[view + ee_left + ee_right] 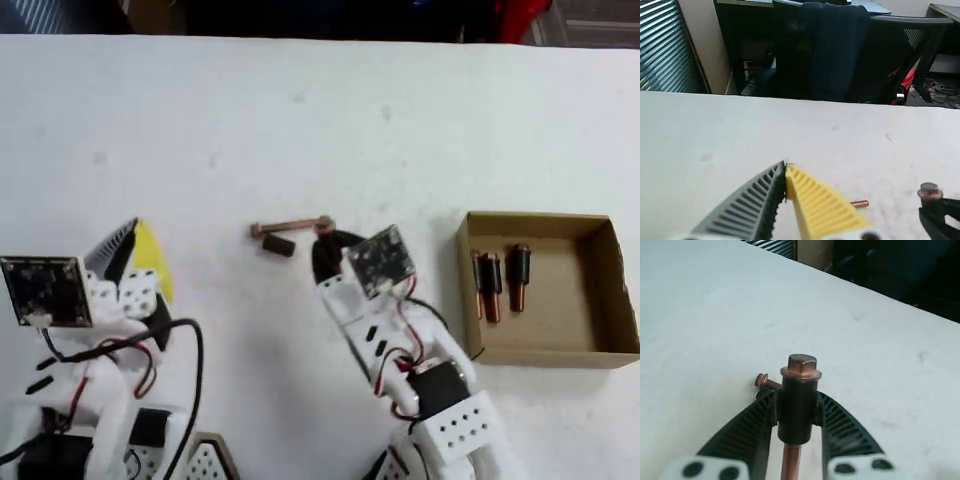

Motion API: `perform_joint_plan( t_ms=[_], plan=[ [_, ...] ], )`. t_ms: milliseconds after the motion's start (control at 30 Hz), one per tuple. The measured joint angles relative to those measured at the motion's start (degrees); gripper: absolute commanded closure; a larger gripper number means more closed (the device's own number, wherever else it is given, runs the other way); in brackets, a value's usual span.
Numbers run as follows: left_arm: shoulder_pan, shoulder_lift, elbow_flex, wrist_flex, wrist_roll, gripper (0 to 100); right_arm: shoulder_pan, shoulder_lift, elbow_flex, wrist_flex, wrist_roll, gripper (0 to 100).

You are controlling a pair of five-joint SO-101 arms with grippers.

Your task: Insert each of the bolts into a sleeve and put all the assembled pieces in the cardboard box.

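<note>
My right gripper (796, 401) is shut on a black sleeve (796, 407) with a copper bolt (802, 366) through it, head up, just above the table. Just to its left lies a loose bolt (762, 380), seen from above as a copper bolt (288, 228) with a loose black sleeve (277, 245) beside it. From above, the right gripper (325, 243) is at the table's middle. The cardboard box (535, 218) stands to its right and holds what look like three assembled pieces (519, 276). My left gripper (785, 169), grey and yellow, is shut and empty, well left of the bolt.
The white table (300, 120) stretches bare beyond the parts. Chairs and desks stand past its far edge (830, 55). The arms' bases and cables (190, 350) fill the near edge.
</note>
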Motion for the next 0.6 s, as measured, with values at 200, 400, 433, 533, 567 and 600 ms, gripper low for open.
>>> perform_joint_plan(
  t_ms=[200,400,433,533,567,600],
  plan=[
    [0.00,-3.25,-1.05,4.31,0.00,98,4.75,0.00,-12.92,15.74,-0.09,98.2],
    [0.00,-14.51,4.13,4.48,-4.84,98,7.91,-0.09,-23.91,25.76,0.53,98.2],
    [0.00,-15.38,5.19,4.92,-5.10,98,8.62,-0.09,-25.58,27.08,1.49,98.2],
    [0.00,-15.82,6.24,7.21,-5.27,98,10.46,-0.09,-30.59,31.03,5.10,98.2],
    [0.00,-16.00,6.24,8.00,-5.27,98,11.08,-0.09,-32.18,32.35,5.63,98.2],
    [0.00,-16.00,6.33,8.62,-5.45,98,12.22,-0.18,-33.85,33.49,5.98,98.2]
  ],
)
